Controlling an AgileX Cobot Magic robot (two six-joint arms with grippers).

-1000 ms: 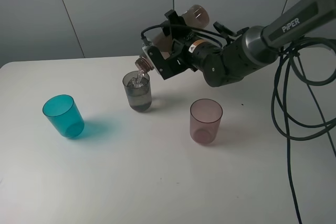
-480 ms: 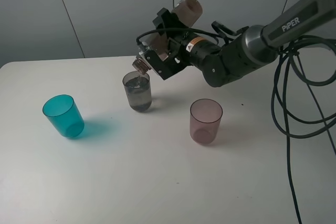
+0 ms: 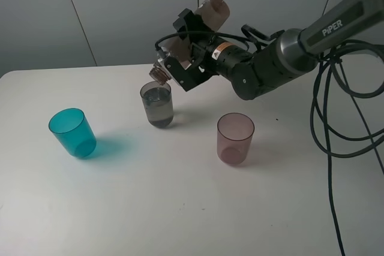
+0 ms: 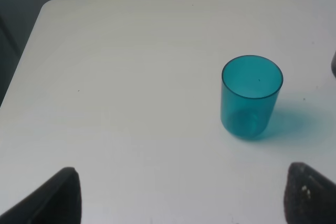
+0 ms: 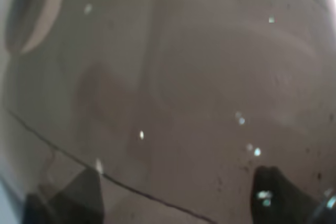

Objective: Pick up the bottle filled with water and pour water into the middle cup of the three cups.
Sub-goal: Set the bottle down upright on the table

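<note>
On the white tabletop (image 3: 180, 208), the left end effector (image 4: 181, 198) hovered idle with its fingers spread wide, holding nothing, near the teal cup (image 3: 72, 133), which looked empty. Next along, the middle cup (image 3: 157, 105) stood upright and held water to well over half its height. The bottle (image 3: 213, 11) hung above it, tipped steeply with its neck just over the cup's rim (no stream could be made out). The right end effector (image 3: 189, 58) was pinched tight around the bottle's body, which filled the right wrist view. Farthest right, the pink cup (image 3: 235, 138) stood dry and apart. The pour seemed largely done, leaving only righting the bottle and setting it down.
</note>
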